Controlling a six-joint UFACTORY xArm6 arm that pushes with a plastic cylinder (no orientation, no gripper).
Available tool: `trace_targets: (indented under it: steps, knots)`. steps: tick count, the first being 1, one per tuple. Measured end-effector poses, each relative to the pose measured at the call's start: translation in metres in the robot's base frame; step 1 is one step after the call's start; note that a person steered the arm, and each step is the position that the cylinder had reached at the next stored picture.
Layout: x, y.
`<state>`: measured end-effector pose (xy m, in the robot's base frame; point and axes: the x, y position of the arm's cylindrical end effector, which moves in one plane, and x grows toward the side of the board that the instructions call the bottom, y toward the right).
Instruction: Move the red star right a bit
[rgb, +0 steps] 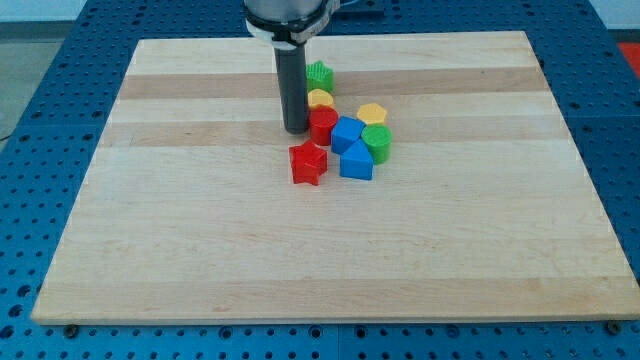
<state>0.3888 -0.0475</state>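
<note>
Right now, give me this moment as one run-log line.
my tip: above-left of red star, apart | red star: left of blue block, not touching | push: not begun

Looks like a robotics lab: pale wooden board (330, 250) edge to edge on a blue perforated metal bench (60, 60).

Red star (308, 163): small block of solid red, star-shaped in outline with short blunt points, lying flat on its broad face on the pale wooden board (200, 220). Position: a little above the board's middle, at the near-left edge of a cluster of coloured blocks. A blue block (356, 162) lies just beside it on the right, with a narrow gap between them; a red block (322, 125) stands just beyond it, toward the far side. Its left and near sides face bare wood
</note>
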Motion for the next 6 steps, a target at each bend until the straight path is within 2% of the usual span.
trace_targets:
  steps: [1, 2, 3, 4, 5, 6]
  knots:
    - [-0.004, 0.002]
    - [-0.031, 0.021]
    - [-0.027, 0.014]
    - [-0.003, -0.002]
    - [0.043, -0.018]
    - [0.077, -0.007]
